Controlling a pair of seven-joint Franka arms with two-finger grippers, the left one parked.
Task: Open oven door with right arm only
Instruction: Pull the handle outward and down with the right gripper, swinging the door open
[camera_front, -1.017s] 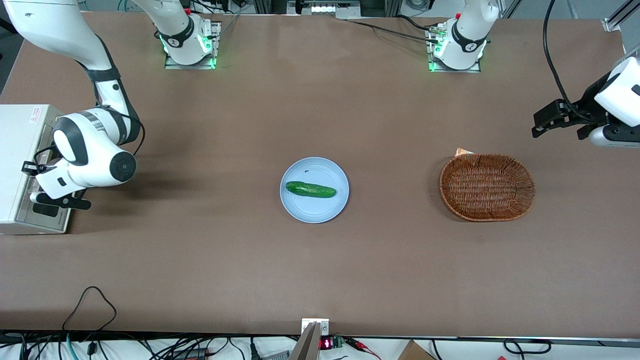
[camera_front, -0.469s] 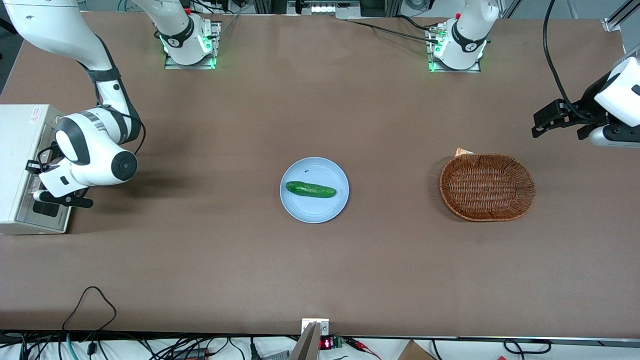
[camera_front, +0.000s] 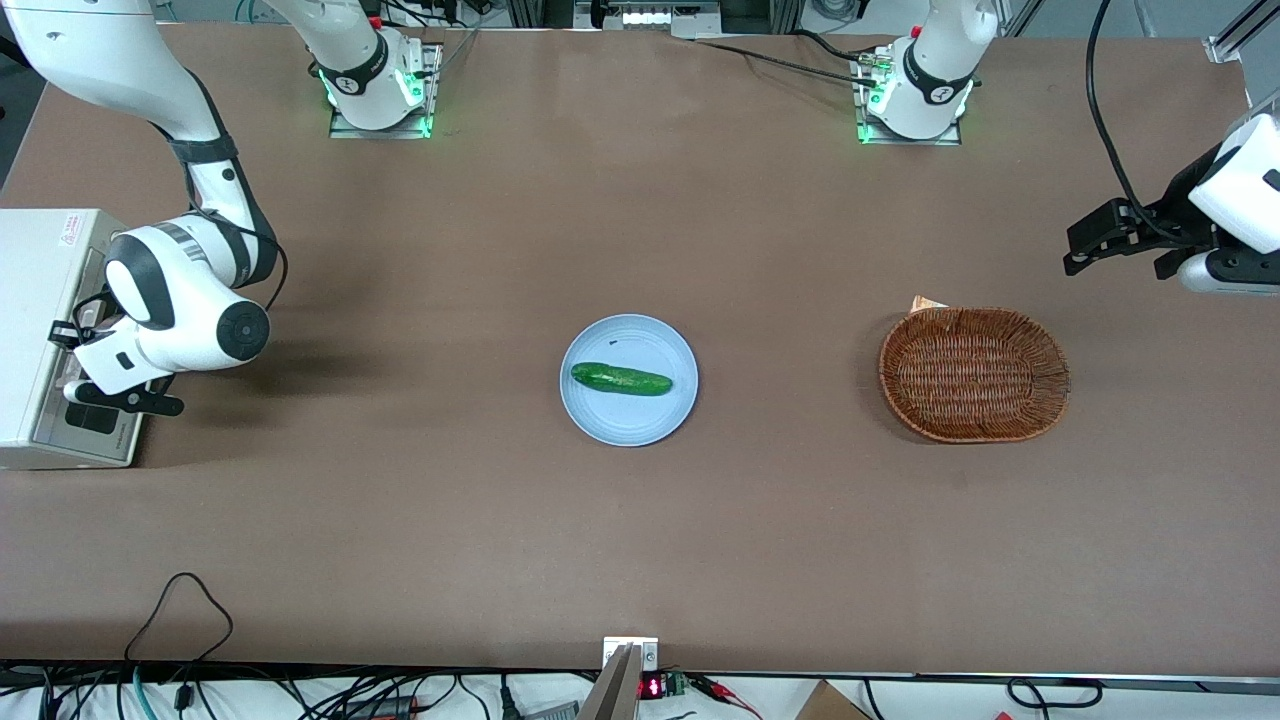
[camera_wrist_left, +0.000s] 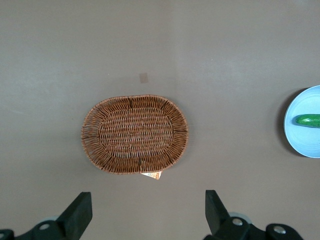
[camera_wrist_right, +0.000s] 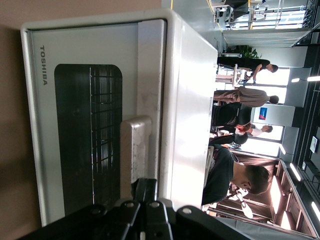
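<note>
Pale bar handle of the white oven door lies just ahead of the black gripper.
Jaws are shut; a shallow hold could slip off.

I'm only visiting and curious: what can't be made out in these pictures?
- Front view: the arm covers most of the oven door.
- Right wrist view: the pincer sits at the handle, and its body hides the door's end.
- Front and left wrist views: the basket covers most of a card.
</note>
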